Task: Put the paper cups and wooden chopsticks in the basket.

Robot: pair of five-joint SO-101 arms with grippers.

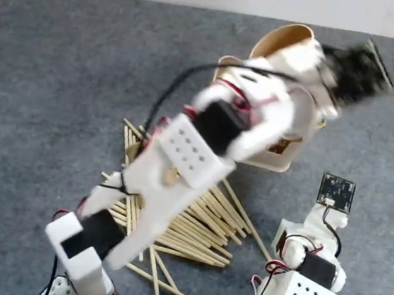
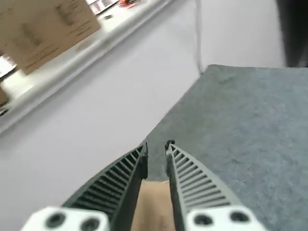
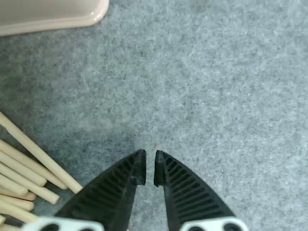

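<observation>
My left arm stretches across the table to above the cream basket (image 1: 281,161). The left gripper (image 2: 156,149) is shut on a tan paper cup (image 2: 153,207), whose wall sits between the black fingers. From above, the cup's brown opening (image 1: 284,40) shows over the basket's far side, beside the arm's blurred black end (image 1: 354,69). A heap of wooden chopsticks (image 1: 199,226) lies on the grey carpet in front of the basket. My right gripper (image 3: 149,168) is shut and empty, pointing down at bare carpet beside some chopsticks (image 3: 29,168).
The basket's corner (image 3: 53,14) lies a little beyond the right gripper. The right arm (image 1: 311,274) stands at the near right. Grey carpet (image 1: 55,81) covers the table, and a white wall (image 2: 96,110) rises past its far edge.
</observation>
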